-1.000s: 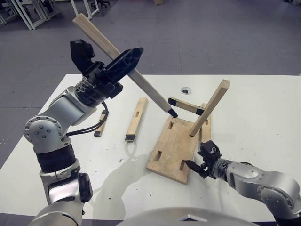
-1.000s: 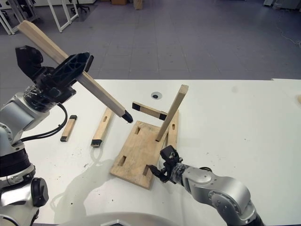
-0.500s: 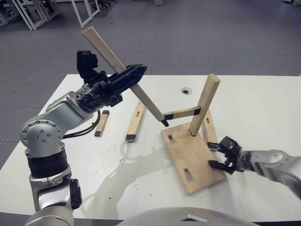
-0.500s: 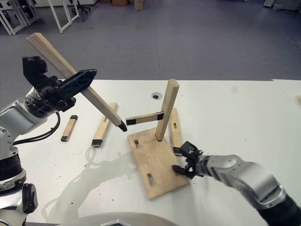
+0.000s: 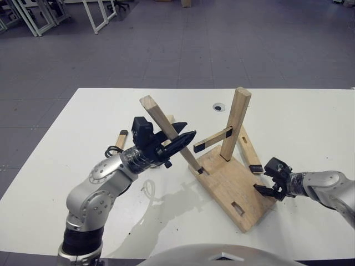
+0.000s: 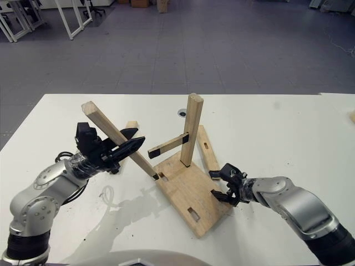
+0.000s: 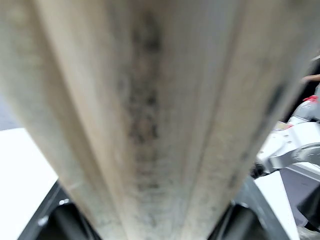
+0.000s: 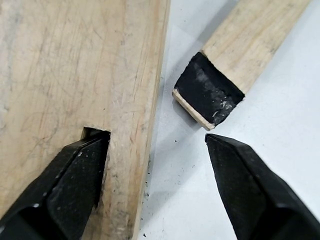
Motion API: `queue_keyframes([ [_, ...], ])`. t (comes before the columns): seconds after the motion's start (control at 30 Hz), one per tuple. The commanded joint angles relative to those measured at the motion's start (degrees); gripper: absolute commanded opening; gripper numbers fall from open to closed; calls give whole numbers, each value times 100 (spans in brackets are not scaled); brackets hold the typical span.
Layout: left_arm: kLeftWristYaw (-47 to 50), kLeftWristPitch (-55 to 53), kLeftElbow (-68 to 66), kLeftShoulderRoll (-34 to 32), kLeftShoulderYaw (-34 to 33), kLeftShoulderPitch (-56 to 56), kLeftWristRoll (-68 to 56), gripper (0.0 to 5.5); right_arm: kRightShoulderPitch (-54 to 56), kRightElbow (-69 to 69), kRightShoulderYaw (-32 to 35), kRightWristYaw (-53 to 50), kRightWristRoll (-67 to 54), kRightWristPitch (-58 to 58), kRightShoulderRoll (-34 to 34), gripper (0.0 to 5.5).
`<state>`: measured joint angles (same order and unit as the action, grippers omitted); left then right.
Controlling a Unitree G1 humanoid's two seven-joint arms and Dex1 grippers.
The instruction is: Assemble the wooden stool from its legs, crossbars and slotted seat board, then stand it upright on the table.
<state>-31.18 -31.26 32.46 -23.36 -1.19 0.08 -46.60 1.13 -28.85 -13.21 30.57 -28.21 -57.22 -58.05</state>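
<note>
My left claw (image 5: 180, 138) was clamped tight round a tilted stool leg (image 5: 156, 114), whose black tip met a slot in the seat board (image 5: 227, 184). The board lay flat on the white table (image 5: 83, 127). My right claw (image 5: 263, 180) stood open astride the board's edge, one finger in a slot. Another leg (image 5: 233, 124) stood upright in the board, a crossbar (image 5: 213, 139) jutting from it.

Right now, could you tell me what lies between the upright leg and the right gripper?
A loose slotted bar lies flat on the table beside the seat board, its black-capped end nearest the right gripper; both eye views show it.
</note>
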Motion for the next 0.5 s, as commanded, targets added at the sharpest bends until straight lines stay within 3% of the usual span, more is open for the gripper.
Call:
queue_keyframes([
  [0.03,-59,636,-372,336,347,316,644,203,26,109,-29,82,219,-59,52,354],
  [0.5,-434,1407,-1466,798,814,83,1468,203,169,125,-39,310,533,-112,211,354],
])
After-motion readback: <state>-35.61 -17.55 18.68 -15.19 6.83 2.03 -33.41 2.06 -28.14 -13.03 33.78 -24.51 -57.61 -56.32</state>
